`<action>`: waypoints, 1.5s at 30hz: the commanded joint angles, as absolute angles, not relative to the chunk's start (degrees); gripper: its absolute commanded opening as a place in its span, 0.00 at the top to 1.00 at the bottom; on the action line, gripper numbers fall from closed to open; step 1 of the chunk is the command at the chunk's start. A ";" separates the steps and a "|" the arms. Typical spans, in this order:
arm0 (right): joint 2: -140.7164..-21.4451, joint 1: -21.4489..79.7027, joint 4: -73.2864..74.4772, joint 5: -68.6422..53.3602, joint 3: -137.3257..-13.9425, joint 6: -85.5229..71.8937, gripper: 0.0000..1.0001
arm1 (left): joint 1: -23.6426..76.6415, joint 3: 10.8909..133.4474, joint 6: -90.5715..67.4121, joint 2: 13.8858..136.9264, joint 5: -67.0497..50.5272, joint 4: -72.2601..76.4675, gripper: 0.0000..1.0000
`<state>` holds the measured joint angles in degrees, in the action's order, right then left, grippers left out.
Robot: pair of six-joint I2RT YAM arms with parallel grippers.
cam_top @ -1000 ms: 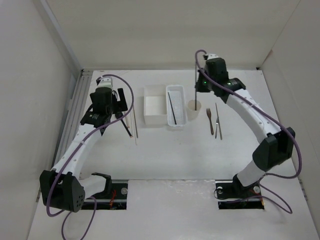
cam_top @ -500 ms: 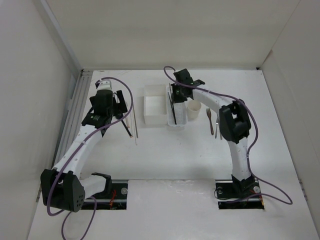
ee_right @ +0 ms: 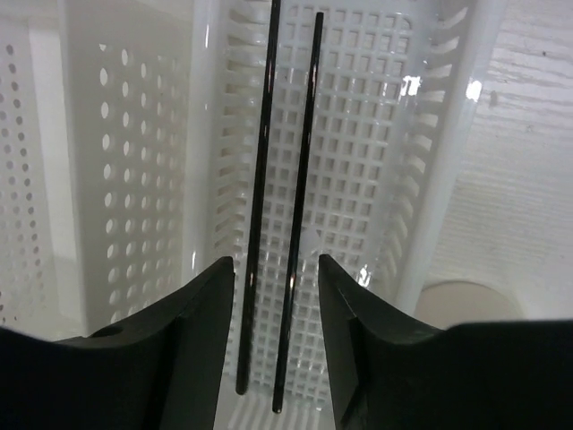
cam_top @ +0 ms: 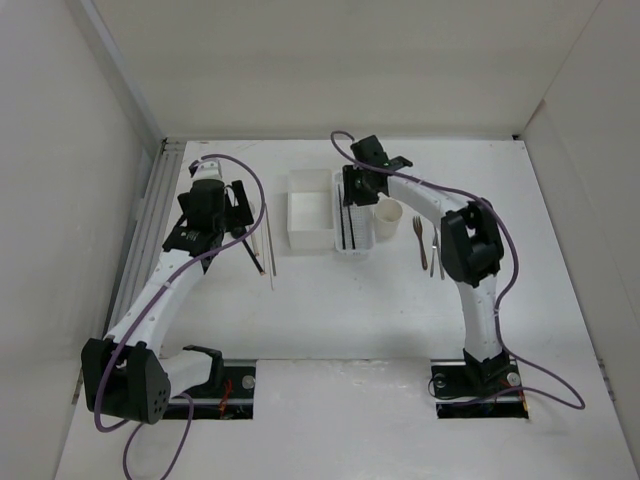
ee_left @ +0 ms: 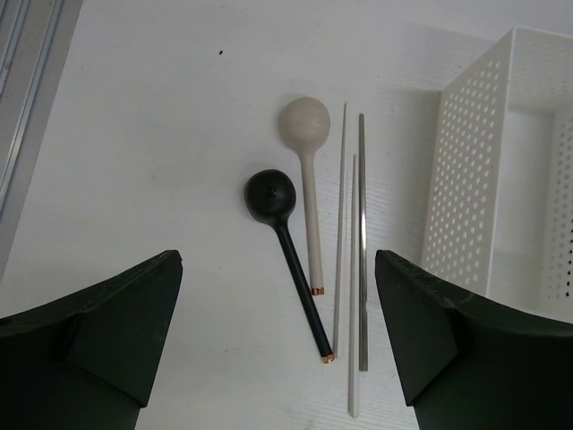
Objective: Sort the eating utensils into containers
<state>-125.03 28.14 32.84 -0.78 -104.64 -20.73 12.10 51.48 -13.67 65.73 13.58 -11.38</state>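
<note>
Cup [ee_right: 470, 300] partly hidden behind right gripper [ee_right: 273, 262].

Both arms reach forward, the left claw [ee_left: 277, 260] spread wide, the right claw [ee_right: 275, 262] parted narrowly.

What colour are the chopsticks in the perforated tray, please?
Black; the chopsticks show best in right wrist view.

Right arm [cam_top: 430, 200] swung from above cup [cam_top: 389, 212] over to perforated tray [ee_right: 439, 179]. Right gripper [ee_right: 276, 264] let go of dark stick, fingers now apart. Tray had one slanted stick, now two dark chopsticks [ee_right: 298, 206] side by side, straight.
</note>
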 commanded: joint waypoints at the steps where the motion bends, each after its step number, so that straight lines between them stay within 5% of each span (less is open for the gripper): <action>1: -118.40 27.77 35.24 2.63 -109.59 -20.30 0.52 | 11.78 52.29 -13.36 65.39 14.24 -9.58 0.13; 3: -114.36 27.16 36.64 3.51 -110.12 -19.17 0.53 | 11.78 52.82 -14.50 65.39 14.24 -10.19 0.13; 8: -98.57 19.18 35.60 1.52 -97.35 -18.55 0.75 | 11.78 52.82 -17.48 65.39 13.62 -10.81 0.13; 11: -93.35 8.84 34.97 -8.40 -84.70 -16.36 0.70 | 11.78 52.21 -18.19 66.01 13.10 -10.28 0.13; 22: -90.88 1.23 40.08 -0.79 -65.75 -10.37 0.63 | 11.78 51.15 -19.51 67.06 12.48 -8.61 0.14; 45: -105.46 3.77 37.53 3.16 -67.68 -9.76 0.68 | 11.78 50.54 -17.85 66.45 14.41 -6.94 0.14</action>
<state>-103.00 2.42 38.76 0.12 -66.15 -10.24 11.97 51.09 -18.57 67.37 12.93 -9.13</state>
